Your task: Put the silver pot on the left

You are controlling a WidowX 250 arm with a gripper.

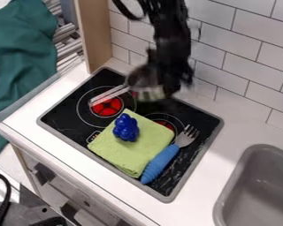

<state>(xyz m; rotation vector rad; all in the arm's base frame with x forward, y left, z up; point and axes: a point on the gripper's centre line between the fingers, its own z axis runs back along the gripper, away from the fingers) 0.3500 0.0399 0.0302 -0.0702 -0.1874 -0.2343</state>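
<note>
Grey sink (259,194) right of green cloth (122,154), which part-covers burner (165,124); blue-handled fork (161,163) at cloth's right edge, blue grapes (126,128) on top. Silver pot (148,94) beyond cloth, held by gripper (169,85).

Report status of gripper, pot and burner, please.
Gripper at pot, back of stove. Pot's handle over left burner. Cloth overlaps that burner's edge.

The silver pot (148,93), somewhat blurred, was seen at the back of the black stove (60,118), its long handle (111,94) being extended toward one red burner (108,107).
</note>
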